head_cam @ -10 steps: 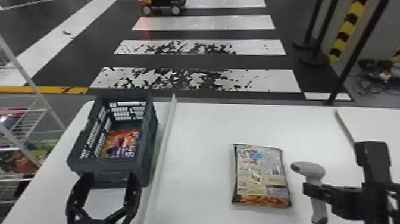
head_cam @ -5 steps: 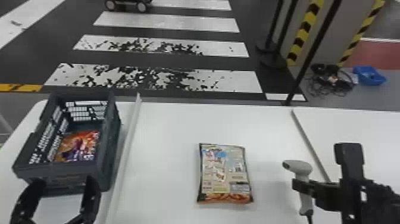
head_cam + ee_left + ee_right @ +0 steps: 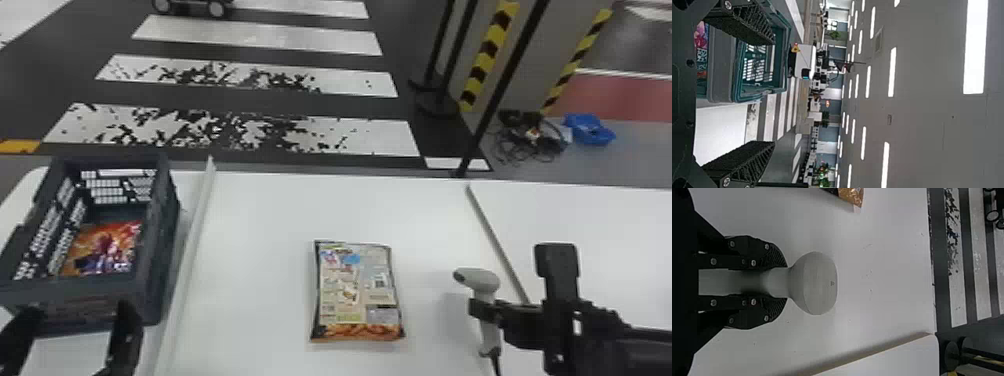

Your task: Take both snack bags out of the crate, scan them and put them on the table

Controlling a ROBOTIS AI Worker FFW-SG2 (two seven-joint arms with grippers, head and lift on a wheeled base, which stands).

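Note:
In the head view my left gripper stands open at the near end of the crate, nothing between its fingers. One snack bag, orange and red, lies inside the crate. Another snack bag lies flat on the white table, back side up. To its right my right gripper is shut on the grey scanner. The left wrist view has my left gripper open, with the crate beyond one finger. In the right wrist view my right gripper clasps the handle of the scanner.
A pale raised strip runs along the table beside the crate. Another table edge lies behind the scanner. Past the white table, black posts stand on the floor near cables and a blue tray.
The head view has turned to the right, so the crate, bag on the table and left gripper sit farther left in it. The right gripper still holds the scanner.

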